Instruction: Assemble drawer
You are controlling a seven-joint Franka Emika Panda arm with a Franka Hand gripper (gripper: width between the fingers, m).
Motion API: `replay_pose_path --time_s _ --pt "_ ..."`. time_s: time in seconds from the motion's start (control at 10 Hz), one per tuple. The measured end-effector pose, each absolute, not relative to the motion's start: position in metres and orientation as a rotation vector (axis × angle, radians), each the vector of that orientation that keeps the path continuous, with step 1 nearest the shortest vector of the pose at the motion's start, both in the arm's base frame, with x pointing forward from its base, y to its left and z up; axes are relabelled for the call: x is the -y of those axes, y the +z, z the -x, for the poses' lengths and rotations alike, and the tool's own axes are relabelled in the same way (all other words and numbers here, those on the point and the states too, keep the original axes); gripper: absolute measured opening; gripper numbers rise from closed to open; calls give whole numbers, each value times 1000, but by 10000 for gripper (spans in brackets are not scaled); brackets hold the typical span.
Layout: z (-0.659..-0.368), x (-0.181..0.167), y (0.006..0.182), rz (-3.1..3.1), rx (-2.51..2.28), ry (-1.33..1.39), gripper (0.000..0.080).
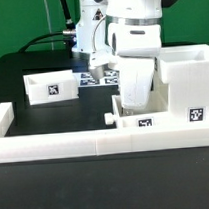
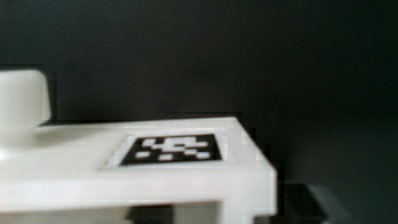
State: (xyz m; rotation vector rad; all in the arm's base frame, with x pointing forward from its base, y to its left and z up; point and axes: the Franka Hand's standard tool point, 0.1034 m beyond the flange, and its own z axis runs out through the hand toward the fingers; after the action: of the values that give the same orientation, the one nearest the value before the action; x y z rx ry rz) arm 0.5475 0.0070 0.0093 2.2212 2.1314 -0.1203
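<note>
One shallow white drawer tray [image 1: 143, 115] lies against the front rail, its knob [image 1: 111, 116] toward the exterior view's left and a tag on its near side. It sits next to the tall white casing [image 1: 186, 82] on the exterior view's right. My gripper [image 1: 130, 107] is down on this tray. In the wrist view, the tray's tagged face [image 2: 173, 148] fills the lower left of the frame and a dark fingertip [image 2: 320, 203] shows beside the tray's wall. The other finger is dim inside the wall, and blur hides the grip. A second tray [image 1: 48, 86] lies apart on the exterior view's left.
A long low white border rail [image 1: 75, 146] runs along the front and turns back at the exterior view's left [image 1: 1, 119]. The marker board [image 1: 91, 79] lies behind the arm. The tray's white knob sticks out at the left in the wrist view.
</note>
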Motion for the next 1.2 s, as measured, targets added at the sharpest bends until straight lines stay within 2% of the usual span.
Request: replay_pose_path --time_s 0.1,0.2,0.3,0.6,0.8,1.0,1.1,1.2 --pt "-549 -8 13 -2226 -2121 -116 349" --pt "-551 -8 19 -2225 -2119 -114 537" --pt "-552 -8 26 -2226 -2118 -123 626" --pt "-556 -1 55 -2220 -2113 -143 646" --pt "-559 19 66 -2209 -2118 -153 648" --pt "-558 45 62 -2152 -2185 -161 648" --pt "-555 60 52 -2157 -2191 -166 648" --pt "-556 63 52 -2164 -2186 -166 648"
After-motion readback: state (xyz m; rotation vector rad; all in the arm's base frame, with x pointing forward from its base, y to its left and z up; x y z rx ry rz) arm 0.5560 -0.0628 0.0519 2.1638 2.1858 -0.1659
